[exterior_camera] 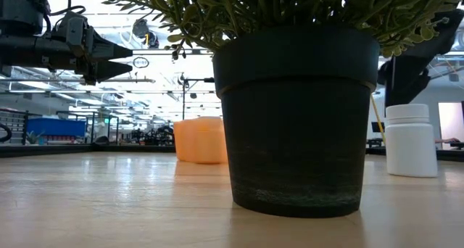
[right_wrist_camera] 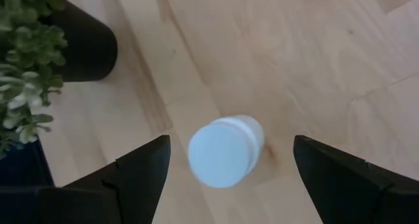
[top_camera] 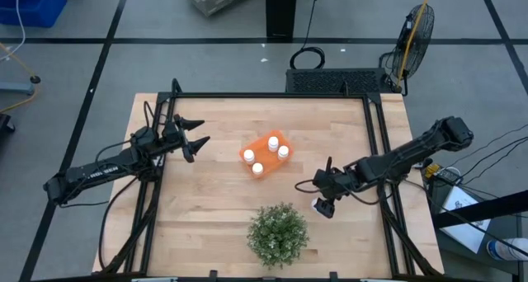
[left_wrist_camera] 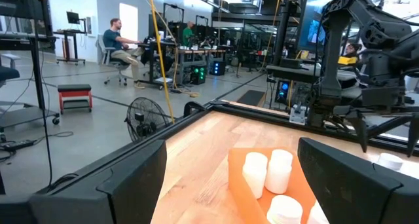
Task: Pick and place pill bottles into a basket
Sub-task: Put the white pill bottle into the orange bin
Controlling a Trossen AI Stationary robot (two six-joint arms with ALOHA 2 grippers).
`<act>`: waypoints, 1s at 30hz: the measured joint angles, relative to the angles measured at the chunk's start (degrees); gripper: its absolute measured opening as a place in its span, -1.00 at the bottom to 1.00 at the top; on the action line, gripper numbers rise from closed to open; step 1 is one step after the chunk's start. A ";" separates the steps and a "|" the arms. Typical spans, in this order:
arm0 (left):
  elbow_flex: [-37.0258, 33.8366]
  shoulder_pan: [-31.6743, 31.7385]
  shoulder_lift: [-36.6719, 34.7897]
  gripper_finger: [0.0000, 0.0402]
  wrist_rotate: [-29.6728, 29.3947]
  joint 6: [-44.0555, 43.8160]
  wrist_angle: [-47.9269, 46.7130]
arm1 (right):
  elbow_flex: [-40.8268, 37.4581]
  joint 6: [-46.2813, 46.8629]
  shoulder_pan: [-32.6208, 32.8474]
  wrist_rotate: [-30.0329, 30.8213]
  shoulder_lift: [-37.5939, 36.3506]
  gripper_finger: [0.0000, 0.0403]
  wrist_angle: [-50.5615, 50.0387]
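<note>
My right claw [top_camera: 322, 206] hangs over the table [top_camera: 214, 216], fingers spread wide, nothing between them. Directly beneath it one pill bottle [right_wrist_camera: 226, 150] stands upright on the wood, white cap facing up at me, sitting in the open gap between my two fingers and touching neither. Just off to one side of that claw is the potted plant [top_camera: 278, 232], close by the bottle but apart from it.

My left claw [top_camera: 196, 142] is up off the table at the far side, fingers [left_wrist_camera: 131, 178] wide open too, gripping nothing. Straight ahead of it lies the orange basket [top_camera: 266, 154], and four bottles [left_wrist_camera: 277, 171] stand upright inside it. The basket is well apart from my right claw, across bare wood.

Beyond the table, a person [left_wrist_camera: 119, 40] sits at a desk in the room.
</note>
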 joint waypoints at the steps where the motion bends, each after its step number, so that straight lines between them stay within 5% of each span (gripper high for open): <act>1: 0.00 0.00 0.00 0.74 -0.02 0.00 0.00 | 0.00 0.60 0.53 0.20 0.00 0.55 0.08; 30: 0.00 0.00 0.00 0.74 -0.04 0.00 0.00 | -5.14 4.61 3.89 3.53 1.64 0.55 8.66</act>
